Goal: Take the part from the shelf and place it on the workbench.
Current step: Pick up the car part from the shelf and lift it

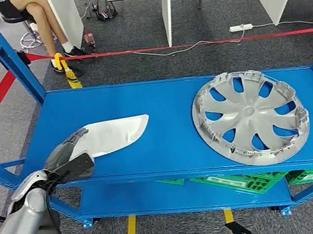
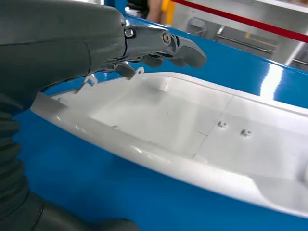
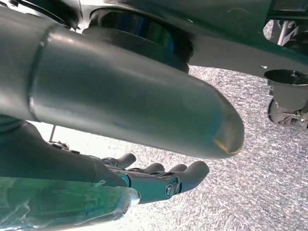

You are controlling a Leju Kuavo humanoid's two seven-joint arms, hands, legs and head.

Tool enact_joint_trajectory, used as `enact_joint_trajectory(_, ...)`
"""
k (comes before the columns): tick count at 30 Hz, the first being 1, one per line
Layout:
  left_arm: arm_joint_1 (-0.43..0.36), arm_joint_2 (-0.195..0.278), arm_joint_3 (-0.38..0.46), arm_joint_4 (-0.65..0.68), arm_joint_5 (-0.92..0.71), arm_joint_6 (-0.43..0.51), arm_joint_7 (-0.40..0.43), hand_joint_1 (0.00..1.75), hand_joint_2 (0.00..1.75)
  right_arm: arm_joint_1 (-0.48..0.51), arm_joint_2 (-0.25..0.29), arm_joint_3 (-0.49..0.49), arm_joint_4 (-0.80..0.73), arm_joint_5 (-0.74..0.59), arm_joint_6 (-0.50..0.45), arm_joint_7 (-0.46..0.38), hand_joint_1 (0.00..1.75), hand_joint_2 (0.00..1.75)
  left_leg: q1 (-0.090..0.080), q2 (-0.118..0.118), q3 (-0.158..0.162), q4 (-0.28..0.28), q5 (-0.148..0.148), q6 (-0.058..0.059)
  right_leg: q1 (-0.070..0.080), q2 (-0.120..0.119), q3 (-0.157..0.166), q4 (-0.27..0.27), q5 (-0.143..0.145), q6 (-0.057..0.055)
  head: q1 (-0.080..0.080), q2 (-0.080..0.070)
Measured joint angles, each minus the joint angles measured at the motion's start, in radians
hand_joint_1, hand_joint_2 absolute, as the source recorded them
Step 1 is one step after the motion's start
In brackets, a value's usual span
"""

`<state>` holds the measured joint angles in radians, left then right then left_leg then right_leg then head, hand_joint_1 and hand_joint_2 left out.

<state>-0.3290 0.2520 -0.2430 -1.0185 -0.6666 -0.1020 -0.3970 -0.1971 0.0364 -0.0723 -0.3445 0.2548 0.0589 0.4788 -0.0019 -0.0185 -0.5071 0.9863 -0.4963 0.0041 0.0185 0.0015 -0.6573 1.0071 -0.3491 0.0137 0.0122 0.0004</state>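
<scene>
Head view: left hand (image 1: 68,158) over white part's (image 1: 117,134) near end.

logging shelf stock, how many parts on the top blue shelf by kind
white panel: 1
silver hubcap: 1
total: 2

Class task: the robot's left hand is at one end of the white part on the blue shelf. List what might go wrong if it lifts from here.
1. The left hand meets the long white part at its very end, so the far end may sag or twist free.
2. Its fingers lie over the rim, with no firm grip evident; the part could slip.
3. A swinging part might strike the hubcap nearby.
</scene>
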Motion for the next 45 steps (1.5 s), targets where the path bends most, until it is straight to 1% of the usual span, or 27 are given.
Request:
enact_joint_trajectory(4,0.004,0.005,-0.011,0.0,-0.008,0.013,-0.02,0.0,1.75,-0.002,0.002,0.001,0.0,0.002,0.001,0.0,0.0,0.0,0.0,0.0,0.0,0.0,0.0,0.0,0.0,0.0,0.0,0.0,0.0,0.0,0.0,0.0)
enact_joint_trajectory(5,0.007,0.006,-0.015,0.0,-0.013,0.02,-0.023,0.03,1.75,-0.003,0.002,0.001,0.0,0.003,0.001,0.0,0.0,0.0,0.0,0.0,0.0,0.0,0.0,0.0,0.0,0.0,0.0,0.0,0.0,0.0,0.0,0.0)
enact_joint_trajectory(8,0.014,0.009,-0.023,0.0,-0.029,0.045,-0.019,0.22,1.75,-0.005,0.004,0.002,0.0,0.009,0.0,0.0,0.0,0.0,0.0,0.0,0.0,0.0,0.0,0.0,0.0,0.0,0.0,0.0,0.0,0.0,0.0,0.0)
enact_joint_trajectory(9,0.016,0.009,-0.024,0.0,-0.033,0.053,-0.015,0.26,1.75,-0.005,0.004,0.003,0.0,0.009,0.0,0.0,0.0,0.0,0.0,0.0,0.0,0.0,0.0,0.0,0.0,0.0,0.0,0.0,0.0,-0.001,0.0,0.0)
enact_joint_trajectory(17,0.02,0.008,-0.031,0.0,-0.04,0.073,-0.003,0.26,1.75,-0.006,0.007,0.008,0.0,0.01,-0.002,0.0,0.0,0.0,0.0,0.0,0.0,-0.001,0.0,0.0,0.0,0.0,0.0,0.0,-0.001,-0.002,0.0,0.0)
enact_joint_trajectory(18,0.02,0.008,-0.031,0.0,-0.04,0.073,-0.003,0.45,1.75,-0.006,0.007,0.008,0.0,0.01,-0.002,0.0,0.0,0.0,0.0,0.0,0.0,-0.001,0.0,0.0,0.0,0.0,0.0,0.0,-0.001,-0.002,0.0,0.0)
enact_joint_trajectory(21,0.021,0.008,-0.031,0.0,-0.04,0.076,-0.002,1.55,1.75,-0.006,0.007,0.008,0.0,0.01,-0.002,0.0,0.0,0.0,0.0,0.0,0.0,-0.001,0.0,0.0,0.0,0.0,-0.001,0.0,-0.001,-0.002,0.0,0.0)
enact_joint_trajectory(22,0.021,0.008,-0.031,0.0,-0.041,0.08,0.001,1.73,1.75,-0.006,0.007,0.008,0.0,0.009,-0.002,0.0,0.0,0.0,0.0,0.0,0.0,-0.002,0.0,0.0,0.0,0.0,-0.001,0.0,-0.001,-0.002,0.0,0.0)
enact_joint_trajectory(26,0.021,0.005,-0.029,-0.001,-0.047,0.107,0.018,1.75,1.75,-0.006,0.008,0.009,0.0,0.009,-0.006,0.0,0.0,0.0,0.0,0.0,0.0,-0.003,0.0,0.0,0.0,0.0,-0.001,0.0,-0.002,-0.002,0.0,0.0)
enact_joint_trajectory(31,0.028,-0.01,-0.02,-0.012,-0.056,0.145,0.041,1.75,1.75,-0.005,0.009,0.009,0.0,0.008,-0.014,0.0,0.0,0.0,0.0,0.0,0.0,-0.005,0.0,0.0,0.0,0.0,-0.002,0.0,-0.003,-0.003,0.0,0.0)
enact_joint_trajectory(36,0.03,-0.028,-0.003,-0.031,-0.057,0.175,0.048,1.58,1.75,-0.003,0.01,0.009,0.0,0.008,-0.018,0.0,0.0,0.0,0.0,0.0,0.001,-0.006,0.0,0.0,-0.001,0.0,-0.002,0.0,-0.003,-0.003,0.0,0.0)
enact_joint_trajectory(40,0.033,-0.041,0.011,-0.043,-0.059,0.188,0.048,1.7,1.75,-0.003,0.011,0.009,0.0,0.007,-0.02,0.0,0.0,0.0,0.0,0.0,0.001,-0.007,-0.001,0.0,0.0,0.0,-0.002,0.0,-0.004,-0.003,0.0,0.0)
enact_joint_trajectory(43,0.034,-0.049,0.02,-0.048,-0.061,0.197,0.048,1.75,1.75,-0.003,0.011,0.009,0.0,0.007,-0.021,0.0,0.0,0.0,0.0,0.0,0.001,-0.007,-0.001,0.0,0.0,0.0,-0.002,0.0,-0.004,-0.003,0.0,0.0)
enact_joint_trajectory(45,0.037,-0.055,0.025,-0.054,-0.062,0.206,0.046,1.75,1.75,-0.003,0.012,0.009,0.0,0.007,-0.021,0.0,0.0,0.0,0.0,0.0,0.002,-0.007,0.0,0.0,0.0,0.0,-0.002,0.0,-0.004,-0.003,0.0,0.0)
